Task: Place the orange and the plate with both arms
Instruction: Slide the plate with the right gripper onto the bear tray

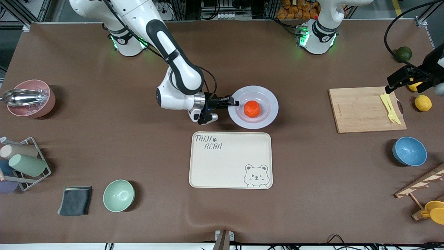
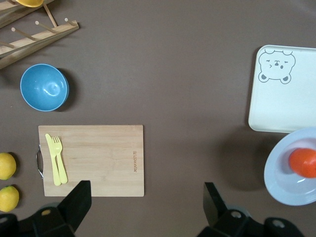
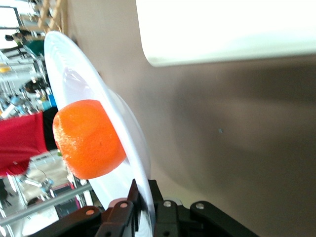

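Note:
The pale plate (image 1: 265,116) is beside the cream tray, farther from the front camera than it. The orange (image 1: 252,108) sits in the plate's centre. My right gripper (image 1: 236,102) is shut on the plate's rim at the side toward the right arm's end. The right wrist view shows its fingers (image 3: 132,195) clamping the rim of the plate (image 3: 64,54), with the orange (image 3: 89,138) just past them. My left gripper (image 1: 390,86) hangs open and empty, high over the cutting board's end. It is open in the left wrist view (image 2: 145,192), where the plate (image 2: 284,173) and orange (image 2: 303,162) show at the edge.
The cream bear tray (image 1: 230,159) lies nearer to the front camera than the plate. Toward the left arm's end are a cutting board (image 1: 360,111) with yellow cutlery (image 1: 390,107), lemons (image 1: 423,103), a dark green fruit (image 1: 403,53) and a blue bowl (image 1: 409,151). A green bowl (image 1: 118,195) and pink bowl (image 1: 33,99) sit toward the right arm's end.

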`<state>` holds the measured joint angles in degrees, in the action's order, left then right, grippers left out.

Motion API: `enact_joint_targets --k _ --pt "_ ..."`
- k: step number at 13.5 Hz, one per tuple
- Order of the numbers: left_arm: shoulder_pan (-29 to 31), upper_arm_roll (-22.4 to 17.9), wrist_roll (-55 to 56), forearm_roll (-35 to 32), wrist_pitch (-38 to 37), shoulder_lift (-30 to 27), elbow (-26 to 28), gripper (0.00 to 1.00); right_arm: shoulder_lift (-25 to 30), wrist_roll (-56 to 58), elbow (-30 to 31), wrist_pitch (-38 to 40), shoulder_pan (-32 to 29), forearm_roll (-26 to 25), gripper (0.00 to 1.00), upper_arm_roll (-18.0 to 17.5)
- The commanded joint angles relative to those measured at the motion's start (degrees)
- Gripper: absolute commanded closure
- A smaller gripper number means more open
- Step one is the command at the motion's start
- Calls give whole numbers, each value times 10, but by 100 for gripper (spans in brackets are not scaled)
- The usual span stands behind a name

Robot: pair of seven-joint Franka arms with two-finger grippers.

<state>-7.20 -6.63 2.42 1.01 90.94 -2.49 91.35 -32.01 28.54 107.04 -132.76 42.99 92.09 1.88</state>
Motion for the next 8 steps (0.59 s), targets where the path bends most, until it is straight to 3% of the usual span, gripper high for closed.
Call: enact_joint_targets --k 1,6,8 --pt "-2 -5 -23 8 -4 -15 16 0 -24 -51 -54 5 -23 -15 100 -6" --pt "-8 -1 -22 7 -3 -28 30 0 -103 -91 -155 7 -77 -39 100 -6" --pt "-1 21 -18 2 -3 -35 31 0 -145 -93 -200 7 -84 -61 100 -5"
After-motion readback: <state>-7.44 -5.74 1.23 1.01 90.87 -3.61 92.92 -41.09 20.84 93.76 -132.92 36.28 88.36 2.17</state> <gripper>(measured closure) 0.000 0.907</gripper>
